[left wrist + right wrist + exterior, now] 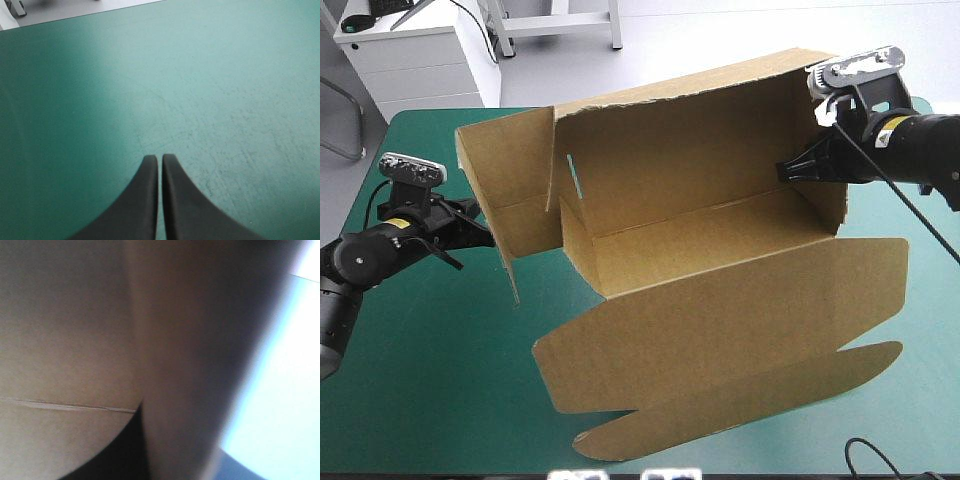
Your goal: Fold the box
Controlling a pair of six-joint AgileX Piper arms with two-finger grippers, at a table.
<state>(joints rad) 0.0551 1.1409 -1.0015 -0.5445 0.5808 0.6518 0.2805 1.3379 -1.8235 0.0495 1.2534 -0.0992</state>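
The box (720, 290) is matt brown board with a ragged, fibrous cut edge; teal-green cover (210, 80) matt, finely scuffed; black fingers (142, 205) smooth, dull.

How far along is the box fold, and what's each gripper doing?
Partway. Done: the box has its back wall and left end flap raised. In hand: the right gripper is shut on the right end wall; the left gripper, shut and empty, sits beside that flap. Left: the front panels lie flat on the teal-green cover, untucked.
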